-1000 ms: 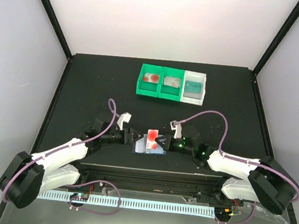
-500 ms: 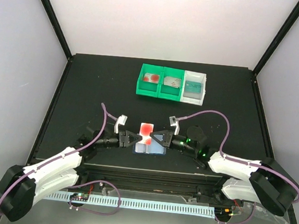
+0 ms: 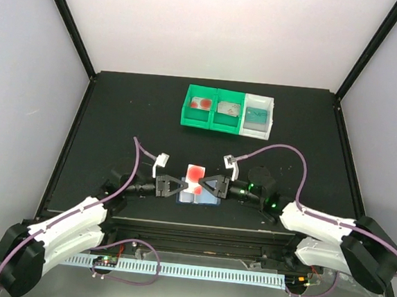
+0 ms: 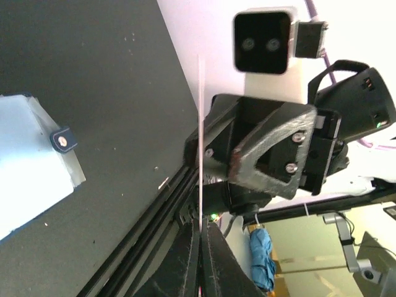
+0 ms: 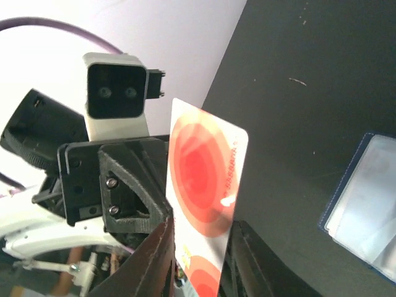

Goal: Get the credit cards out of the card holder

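Note:
A white credit card with red circles (image 3: 195,174) is held upright above the open card holder (image 3: 199,197), a navy wallet with pale blue pockets. My left gripper (image 3: 181,186) is shut on the card, which shows edge-on between its fingers in the left wrist view (image 4: 200,136). My right gripper (image 3: 206,185) faces it from the right. In the right wrist view its fingers stand apart on either side of the card's face (image 5: 207,179). The holder lies on the table in the left wrist view (image 4: 31,161) and the right wrist view (image 5: 365,204).
At the back stand two green trays (image 3: 188,113) and a white tray (image 3: 269,116). They hold a red-circled card (image 3: 202,103), a greyish card (image 3: 228,109) and a teal card (image 3: 257,115). The table's black front rail (image 3: 191,231) runs just in front of the holder.
The red-circled card has risen out of the holder and shifted a little left and away. Both grippers have lifted with it, and the left arm has drawn back slightly.

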Controlling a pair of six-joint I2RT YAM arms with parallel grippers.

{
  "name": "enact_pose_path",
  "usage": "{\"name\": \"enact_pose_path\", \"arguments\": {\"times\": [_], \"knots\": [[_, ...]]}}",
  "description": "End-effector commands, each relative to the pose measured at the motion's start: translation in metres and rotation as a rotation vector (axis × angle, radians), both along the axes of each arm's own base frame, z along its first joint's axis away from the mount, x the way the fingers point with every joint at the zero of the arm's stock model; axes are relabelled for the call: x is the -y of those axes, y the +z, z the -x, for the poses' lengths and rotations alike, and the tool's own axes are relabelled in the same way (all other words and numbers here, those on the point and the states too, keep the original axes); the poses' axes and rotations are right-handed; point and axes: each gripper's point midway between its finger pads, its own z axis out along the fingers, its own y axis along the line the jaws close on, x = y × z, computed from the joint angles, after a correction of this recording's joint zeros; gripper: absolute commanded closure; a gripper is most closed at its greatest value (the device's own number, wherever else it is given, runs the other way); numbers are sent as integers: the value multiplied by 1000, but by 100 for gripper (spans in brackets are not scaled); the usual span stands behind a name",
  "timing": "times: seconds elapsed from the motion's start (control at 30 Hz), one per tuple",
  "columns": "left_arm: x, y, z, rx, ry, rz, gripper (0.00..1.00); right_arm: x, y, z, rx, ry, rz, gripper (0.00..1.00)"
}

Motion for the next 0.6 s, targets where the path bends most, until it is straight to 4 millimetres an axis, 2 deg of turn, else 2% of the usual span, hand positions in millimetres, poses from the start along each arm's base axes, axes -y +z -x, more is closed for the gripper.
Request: {"name": "enact_pose_path", "arguments": {"times": [0.0,0.1,0.17,0.23,0.43,0.57], "knots": [[0,4,19,61,-95,-36,99,4,14,8,198,73,122,71],[-4,-1,28,90,-130,-82,98,11,20,11,326,118,226,64],[-5,-4,34,93,-164,-107,99,16,21,12,383,140,296,63],[-6,-5,43,90,-218,-122,98,16,30,19,436,192,303,62],[-5,11,57,121,-303,-86,98,20,38,36,467,311,347,60],[-4,22,62,146,-346,-67,98,20,44,46,458,372,334,56]]}}
